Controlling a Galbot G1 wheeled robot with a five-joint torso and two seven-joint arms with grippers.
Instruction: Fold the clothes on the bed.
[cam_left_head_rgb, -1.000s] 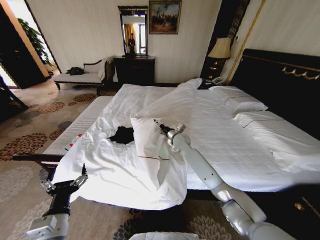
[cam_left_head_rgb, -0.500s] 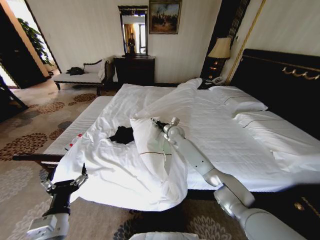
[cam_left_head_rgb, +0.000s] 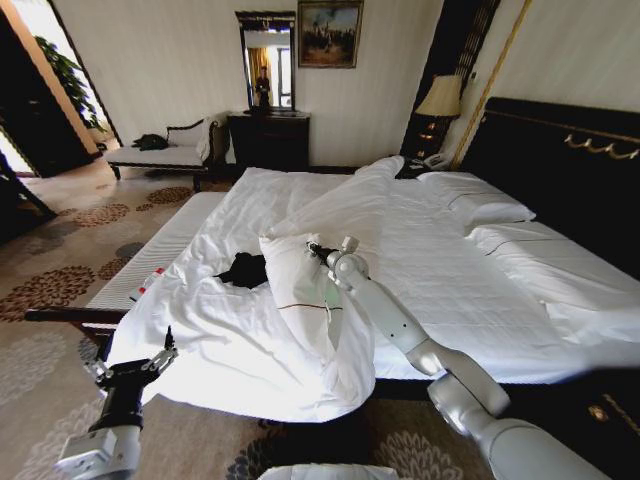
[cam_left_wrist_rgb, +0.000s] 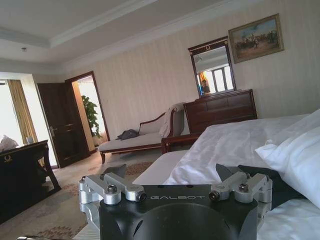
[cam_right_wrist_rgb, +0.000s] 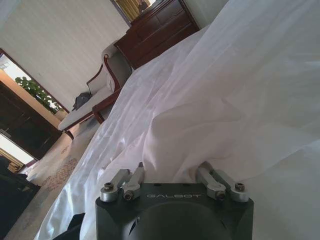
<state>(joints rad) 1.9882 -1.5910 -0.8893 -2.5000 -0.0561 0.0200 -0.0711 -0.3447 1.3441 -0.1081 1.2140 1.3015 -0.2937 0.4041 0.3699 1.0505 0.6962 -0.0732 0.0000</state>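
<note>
Your right gripper (cam_left_head_rgb: 312, 246) is pinched on the edge of a white pillow (cam_left_head_rgb: 300, 290), not on the black T-shirt (cam_left_head_rgb: 243, 269), which lies crumpled on the bed (cam_left_head_rgb: 450, 290) just beside that pillow, toward the bench (cam_left_head_rgb: 170, 245). Your left gripper (cam_left_head_rgb: 130, 366) hangs spread open off the near corner of the bed, holding nothing. If you drag the pillow across, it may bury or sweep the shirt along; if the pinch slips, the pillow could flop onto it
</note>
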